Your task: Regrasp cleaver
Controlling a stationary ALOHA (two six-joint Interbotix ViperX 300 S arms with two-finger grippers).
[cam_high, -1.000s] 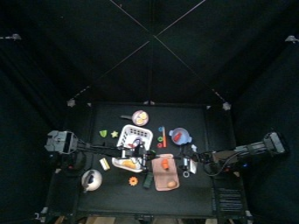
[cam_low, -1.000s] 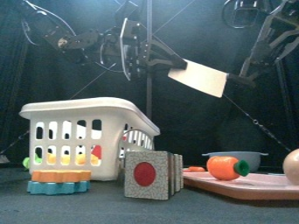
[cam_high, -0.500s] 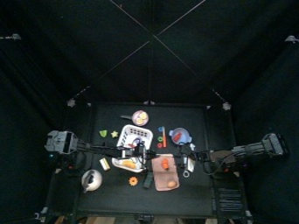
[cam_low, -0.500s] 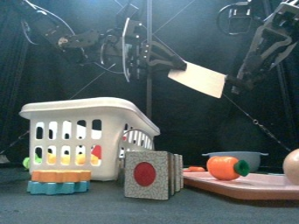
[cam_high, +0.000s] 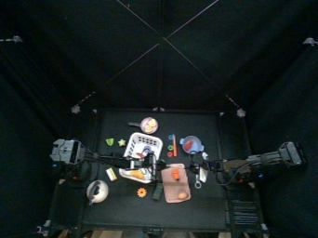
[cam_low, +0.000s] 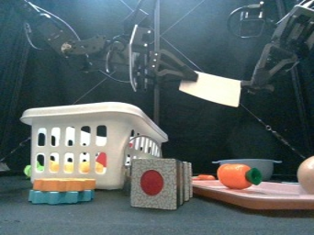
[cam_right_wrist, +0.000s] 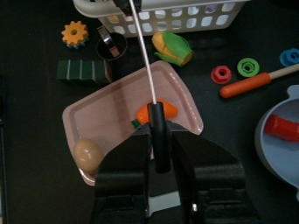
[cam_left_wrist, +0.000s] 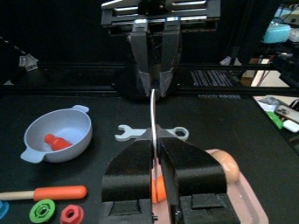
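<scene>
Found cleaver (cam_low: 215, 89) aloft between the claws, blade pinched in left claw (cam_left_wrist: 156, 150), handle seemingly nipped by right claw (cam_right_wrist: 153, 138); judged best to firm the right grip fully before spreading the left, keeping blade level.

- Cleaver (cam_low: 216, 89): held in the air above the table's middle, between the left gripper (cam_low: 157, 62) on its left and the right gripper (cam_low: 263, 72) on its right.
- Basket (cam_low: 92, 138): on the table, left of centre.
- Gear-shaped toy (cam_low: 64, 190): at the near left, in front of the basket.
- Block (cam_low: 160, 183): near, just right of the basket.
- Tray (cam_low: 252, 195): at the near right, carrying an egg (cam_low: 307, 174).
- Bowl (cam_low: 245, 168): behind the tray.
</scene>
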